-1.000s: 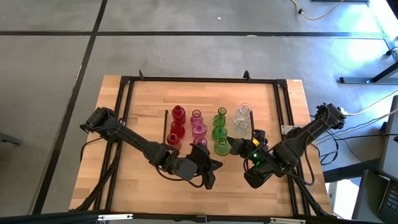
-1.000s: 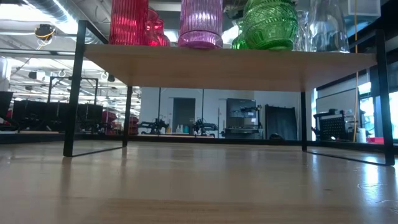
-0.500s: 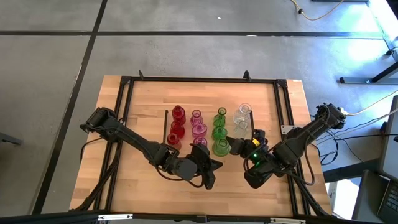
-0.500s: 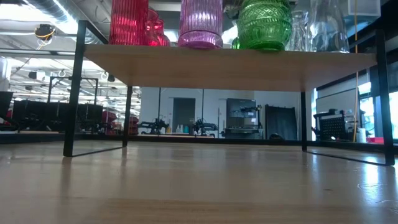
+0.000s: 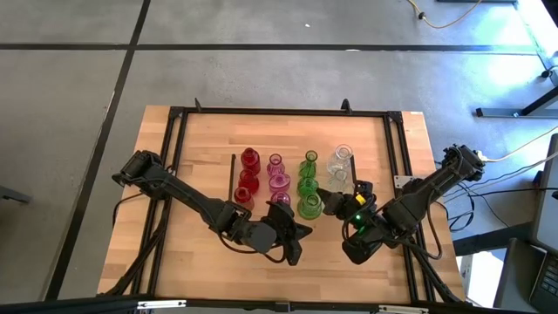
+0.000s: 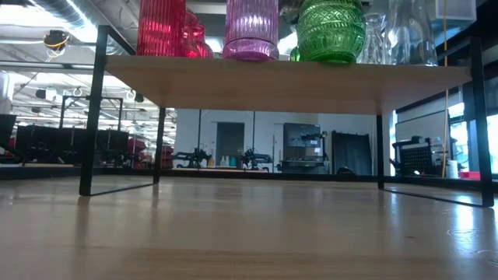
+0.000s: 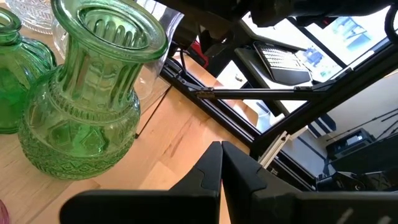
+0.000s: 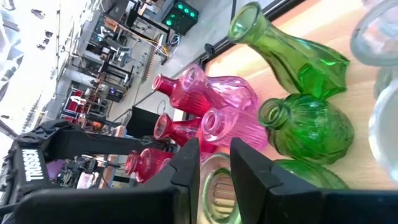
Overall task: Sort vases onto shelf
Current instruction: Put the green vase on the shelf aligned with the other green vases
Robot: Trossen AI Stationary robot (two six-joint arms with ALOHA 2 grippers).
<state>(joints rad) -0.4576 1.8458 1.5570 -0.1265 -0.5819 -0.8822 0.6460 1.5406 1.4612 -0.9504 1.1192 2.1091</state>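
Several small glass vases stand on their bases in rows on the shelf: red, pink, green and clear. The nearest green vase is round-bellied with a wide fluted neck and stands upright at the shelf's near edge. My right gripper is open just right of it, and the vase's mouth shows between its fingers. In the left wrist view the neck and rim are free of fingers. My left gripper is shut and waits near the shelf's front.
The wooden table has a black frame along its edges. Bare wood lies left of the red row and toward the far edge. Clear vases stand just right of the green ones. The room behind shows under the shelf in the low view.
In the low view the nearest green vase has shifted a little sideways along the shelf's near edge, then stood still. Both arms have stayed almost where they were.
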